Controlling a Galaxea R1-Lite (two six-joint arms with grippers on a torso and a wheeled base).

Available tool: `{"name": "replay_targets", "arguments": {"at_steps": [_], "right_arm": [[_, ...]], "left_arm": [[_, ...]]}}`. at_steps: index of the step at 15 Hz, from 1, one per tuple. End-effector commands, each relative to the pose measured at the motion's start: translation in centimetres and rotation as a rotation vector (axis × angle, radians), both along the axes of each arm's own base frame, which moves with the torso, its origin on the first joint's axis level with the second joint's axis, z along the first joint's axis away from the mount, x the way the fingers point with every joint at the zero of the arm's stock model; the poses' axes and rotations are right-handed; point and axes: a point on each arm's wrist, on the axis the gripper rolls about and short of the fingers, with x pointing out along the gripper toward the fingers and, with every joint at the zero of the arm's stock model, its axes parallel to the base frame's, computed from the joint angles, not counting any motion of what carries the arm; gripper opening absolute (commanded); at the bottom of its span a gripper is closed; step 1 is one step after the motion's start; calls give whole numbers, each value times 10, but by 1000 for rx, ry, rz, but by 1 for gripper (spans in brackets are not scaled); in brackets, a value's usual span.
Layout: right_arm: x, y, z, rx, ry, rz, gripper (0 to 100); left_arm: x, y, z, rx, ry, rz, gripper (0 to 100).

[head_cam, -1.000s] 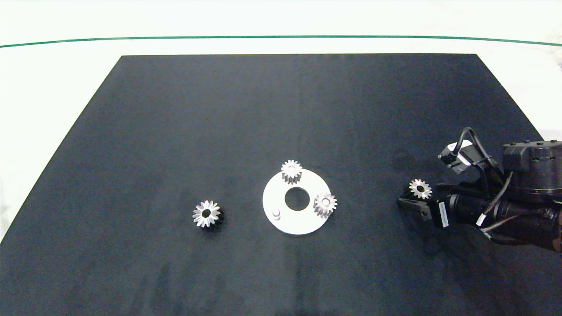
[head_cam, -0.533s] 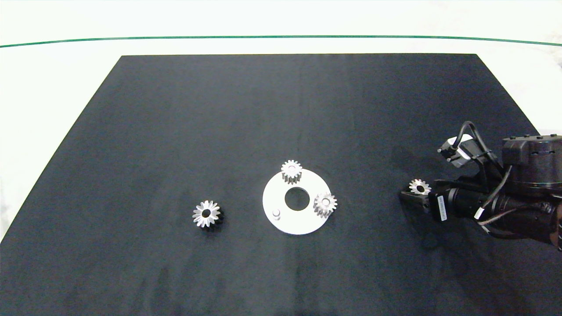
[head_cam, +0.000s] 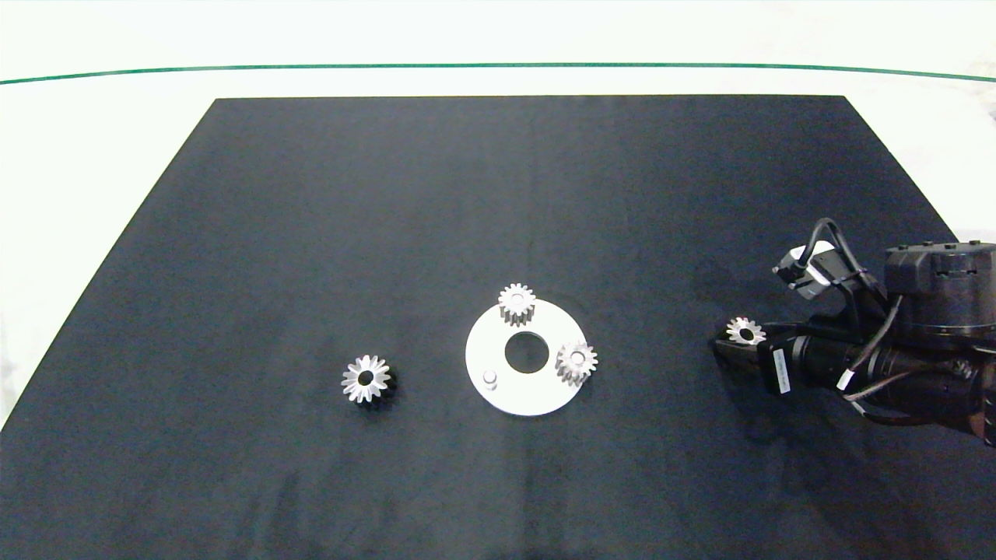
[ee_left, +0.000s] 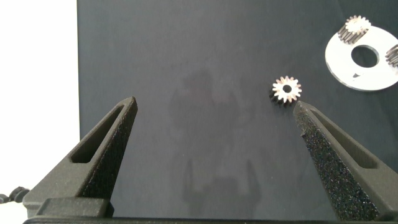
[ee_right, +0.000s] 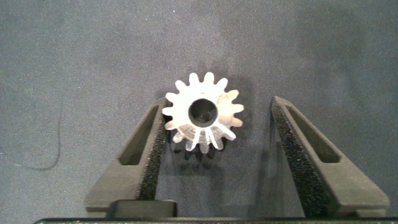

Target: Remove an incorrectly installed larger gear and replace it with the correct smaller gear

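Note:
The larger gear (head_cam: 366, 379), with starburst teeth, lies flat on the black mat left of the white disc plate (head_cam: 537, 393); the left wrist view also shows this gear (ee_left: 286, 90). The smaller gear (head_cam: 745, 332) lies on the mat far to the right. My right gripper (head_cam: 731, 346) is open and low around it. In the right wrist view the smaller gear (ee_right: 202, 115) sits between the fingers, against one pad (ee_right: 157, 146) and apart from the other. My left gripper (ee_left: 214, 118) hangs wide open above bare mat, holding nothing.
Two small gears (head_cam: 516, 303) (head_cam: 576, 362) sit on the plate, and a bare peg (head_cam: 489, 378) stands at its near left. The black mat (head_cam: 498, 194) covers a white table; its right edge runs close behind the right arm.
The right arm has shifted slightly toward the back of the table and narrowed its gripper, so its fingers now flank the smaller gear more closely. The gears and plate have not moved.

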Motion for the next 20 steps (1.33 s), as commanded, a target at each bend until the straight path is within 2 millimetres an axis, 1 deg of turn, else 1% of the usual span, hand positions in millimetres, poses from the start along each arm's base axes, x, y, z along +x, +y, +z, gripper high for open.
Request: {"name": "replay_targets", "arguments": {"at_steps": [1, 20], "right_arm": [[0, 0, 0, -1, -1, 0, 58], [1, -3, 1, 2, -4, -13, 21]], "left_arm": [[0, 0, -3, 4, 7, 1, 100], [-1, 0, -6, 6, 11, 1, 100]]}}
